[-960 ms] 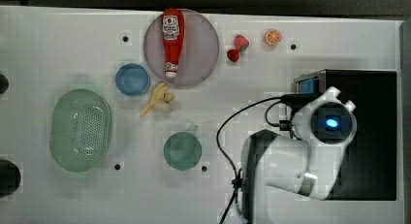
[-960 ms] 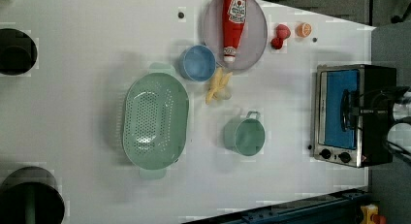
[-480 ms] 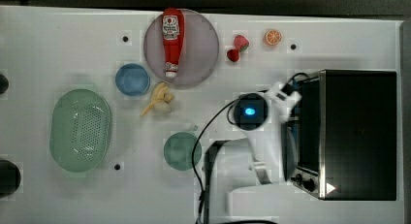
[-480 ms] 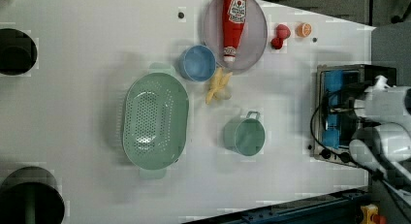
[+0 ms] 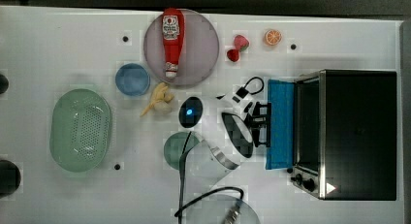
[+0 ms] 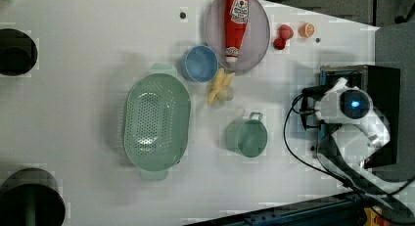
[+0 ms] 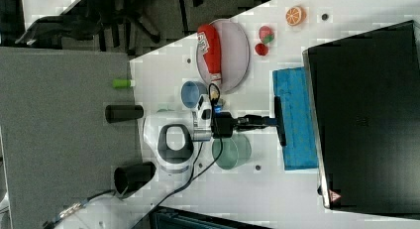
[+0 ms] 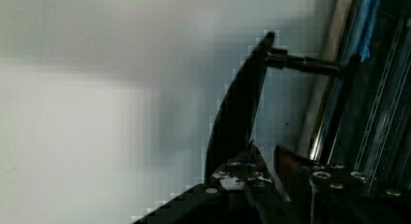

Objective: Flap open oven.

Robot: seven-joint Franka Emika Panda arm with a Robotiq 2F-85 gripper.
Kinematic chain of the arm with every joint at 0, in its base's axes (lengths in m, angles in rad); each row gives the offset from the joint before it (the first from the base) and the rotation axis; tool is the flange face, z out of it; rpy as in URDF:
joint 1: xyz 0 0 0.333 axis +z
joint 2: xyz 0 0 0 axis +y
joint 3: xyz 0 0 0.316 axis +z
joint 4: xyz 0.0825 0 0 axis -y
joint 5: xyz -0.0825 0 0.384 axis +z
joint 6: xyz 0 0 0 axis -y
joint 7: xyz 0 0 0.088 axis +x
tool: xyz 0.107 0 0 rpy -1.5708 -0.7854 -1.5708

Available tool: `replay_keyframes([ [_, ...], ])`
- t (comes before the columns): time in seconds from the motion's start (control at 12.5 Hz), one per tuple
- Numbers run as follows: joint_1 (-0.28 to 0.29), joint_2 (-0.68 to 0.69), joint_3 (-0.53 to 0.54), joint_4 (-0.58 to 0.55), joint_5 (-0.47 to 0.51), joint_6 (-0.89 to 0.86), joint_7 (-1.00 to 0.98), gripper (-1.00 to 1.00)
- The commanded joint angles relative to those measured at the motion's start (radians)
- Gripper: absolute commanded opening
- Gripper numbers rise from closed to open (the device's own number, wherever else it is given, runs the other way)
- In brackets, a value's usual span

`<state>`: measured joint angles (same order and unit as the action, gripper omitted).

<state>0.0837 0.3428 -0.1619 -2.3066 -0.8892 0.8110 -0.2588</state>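
Oven [image 5: 356,134] door [image 5: 281,124] is flapped partway down, gripper [image 7: 274,122] fingers nearly closed, pinching the door's bar handle [image 7: 280,122].

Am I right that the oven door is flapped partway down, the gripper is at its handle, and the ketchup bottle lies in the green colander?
Not quite. The ketchup bottle lies on the grey plate, as the top view shows; the green colander holds nothing. The rest stands: the oven has its door flapped partway down, with the gripper at its handle.

Robot lab: white bolt-holed tabletop [image 5: 58,49] (toy food, grey partition [image 7: 59,140] alongside).
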Motion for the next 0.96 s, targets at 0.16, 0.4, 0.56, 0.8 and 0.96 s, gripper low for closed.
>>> replay_keyframes([
  [0.16,0.076,0.066,0.0,0.014,-0.117,-0.072,0.355,-0.65],
  [0.4,0.103,0.146,0.0,0.051,-0.123,-0.077,0.387,-0.65],
  [0.56,0.104,0.18,-0.001,0.069,-0.122,-0.055,0.387,-0.65],
  [0.8,0.1,0.193,-0.008,0.073,-0.118,-0.009,0.389,-0.65],
  [0.96,0.097,0.145,-0.02,0.081,-0.066,0.045,0.392,-0.65],
])
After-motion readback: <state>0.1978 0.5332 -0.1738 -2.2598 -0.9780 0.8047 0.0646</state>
